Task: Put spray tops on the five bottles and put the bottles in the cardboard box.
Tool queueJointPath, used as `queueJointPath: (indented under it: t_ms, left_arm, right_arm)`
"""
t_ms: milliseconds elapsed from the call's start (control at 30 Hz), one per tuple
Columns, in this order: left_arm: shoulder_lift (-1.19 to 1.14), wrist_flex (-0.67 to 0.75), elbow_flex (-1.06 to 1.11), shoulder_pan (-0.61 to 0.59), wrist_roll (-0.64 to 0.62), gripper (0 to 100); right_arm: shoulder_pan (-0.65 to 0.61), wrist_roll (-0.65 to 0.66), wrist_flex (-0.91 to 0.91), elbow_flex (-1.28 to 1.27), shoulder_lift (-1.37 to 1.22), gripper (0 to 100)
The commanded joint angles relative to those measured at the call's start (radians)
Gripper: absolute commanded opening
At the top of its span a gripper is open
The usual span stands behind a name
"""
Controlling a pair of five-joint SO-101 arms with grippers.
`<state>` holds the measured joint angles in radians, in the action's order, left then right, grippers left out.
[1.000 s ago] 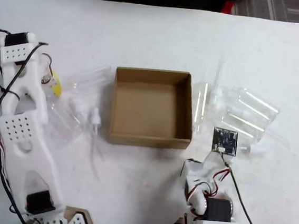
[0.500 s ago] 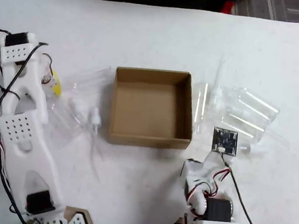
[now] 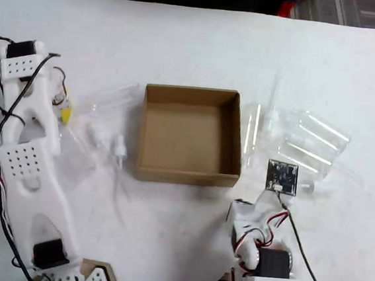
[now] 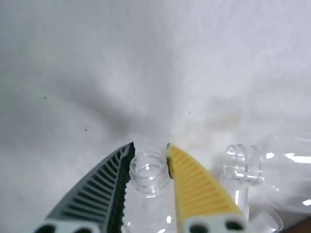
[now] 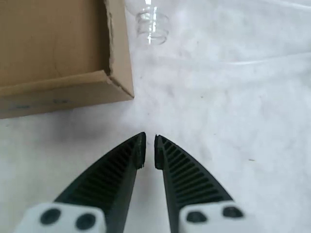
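- Pinching the open neck of a clear bottle [image 4: 147,175] between its grey and yellow fingers, the left gripper [image 4: 149,151] sits low over the white table [image 4: 146,58].
- A second bottle [image 4: 243,164] (its neck open too) lies just beside the yellow finger.
- Seen from the high view, that arm stretches along the table's left side, and white spray tops [image 3: 117,143] lie between it and the cardboard box [image 3: 187,176].
- The box stands open-topped near the middle of the table.
- A cluster of clear bottles [image 3: 300,141] lies on the box's right side, close to its wall.
- The right gripper [image 5: 149,141] hangs over bare table just off the box's near corner, with its dark fingers pressed almost together and gripping nothing.
- Beyond it, another bottle [image 5: 153,24] shows its threaded neck beside the box wall.
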<state>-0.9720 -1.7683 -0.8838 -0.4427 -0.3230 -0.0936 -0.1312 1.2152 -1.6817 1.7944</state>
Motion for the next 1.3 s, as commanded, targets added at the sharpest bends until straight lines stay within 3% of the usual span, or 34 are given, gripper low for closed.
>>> queueJointPath:
  t_ms: [0, 367, 800, 1000, 1100, 1267]
  left_arm:
    - [0.134, -0.018, -0.043, -0.002, -0.008, 2]
    - [0.59, -0.018, -0.041, 0.074, -0.005, 2]
    - [1.089, -0.018, -0.034, 0.638, -0.009, 2]
    - [1.282, -0.009, 0.287, 0.823, -0.011, 2]
    - [1.411, 0.094, 0.48, 0.866, -0.009, 2]
    - [1.595, 0.516, 0.827, 0.812, -0.002, 2]
  right_arm:
    - [-0.004, 0.002, 0.01, -0.009, 0.005, 1.7]
    - [-0.004, 0.002, 0.01, -0.009, 0.005, 1.7]
    - [-0.002, 0.002, 0.01, -0.009, 0.005, 1.7]
    - [-0.002, 0.002, 0.01, -0.009, 0.005, 1.6]
    - [-0.002, 0.002, 0.01, -0.009, 0.005, 1.6]
    - [-0.002, 0.002, 0.01, -0.009, 0.005, 1.6]
